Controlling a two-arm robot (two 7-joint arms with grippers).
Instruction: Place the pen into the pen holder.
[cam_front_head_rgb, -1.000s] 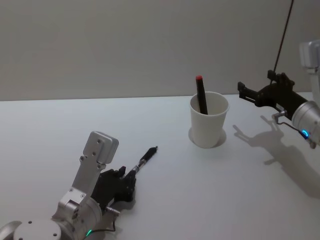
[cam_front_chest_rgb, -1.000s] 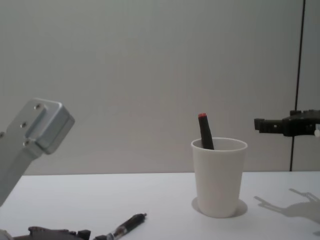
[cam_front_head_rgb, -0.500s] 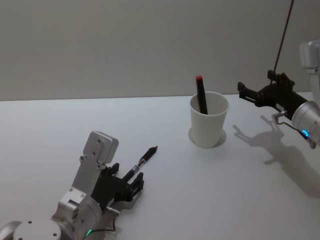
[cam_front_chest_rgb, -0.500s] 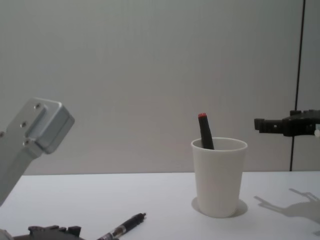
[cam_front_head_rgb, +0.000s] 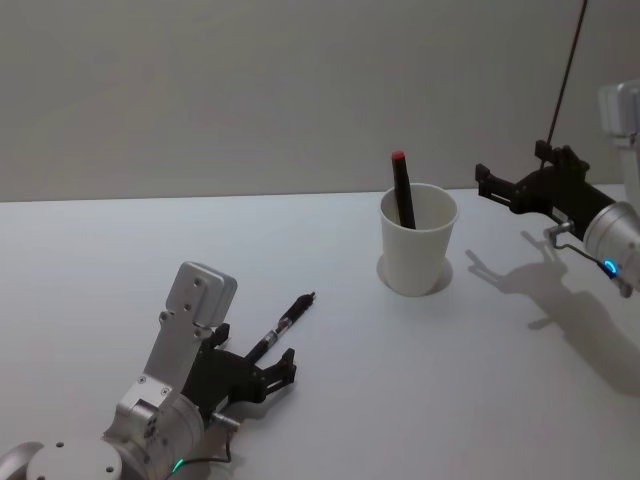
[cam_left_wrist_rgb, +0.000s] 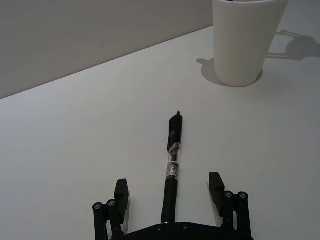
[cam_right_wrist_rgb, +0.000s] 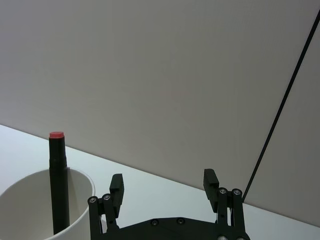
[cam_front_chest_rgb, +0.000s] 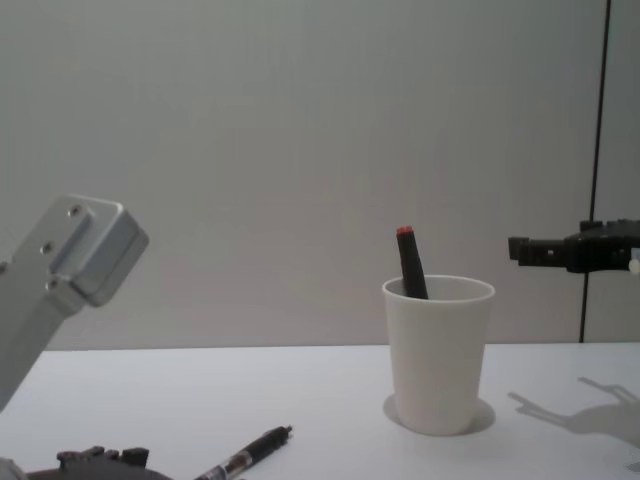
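Note:
A black pen (cam_front_head_rgb: 284, 324) (cam_left_wrist_rgb: 173, 161) (cam_front_chest_rgb: 246, 456) lies flat on the white table, its clip end pointing toward the pen holder. My left gripper (cam_front_head_rgb: 254, 352) (cam_left_wrist_rgb: 169, 184) is open low over the table, one finger on each side of the pen's writing end without touching it. The pen holder (cam_front_head_rgb: 417, 252) (cam_left_wrist_rgb: 244, 46) (cam_front_chest_rgb: 438, 356) (cam_right_wrist_rgb: 31, 204) is a white paper cup standing upright at the centre right. A black marker with a red cap (cam_front_head_rgb: 402, 190) (cam_front_chest_rgb: 409, 262) (cam_right_wrist_rgb: 59, 185) leans inside it. My right gripper (cam_front_head_rgb: 483, 181) (cam_right_wrist_rgb: 163, 178) (cam_front_chest_rgb: 516, 247) hovers open to the right of the cup's rim.
The white table (cam_front_head_rgb: 420, 380) runs back to a plain grey wall. A thin black seam runs down the wall at the far right behind the right arm. The left arm's silver link (cam_front_chest_rgb: 70, 262) rises at the near left.
My left gripper's fingers, close around the pen's writing end a second ago, have spread wide. The pen stays on the table. The right arm has not moved.

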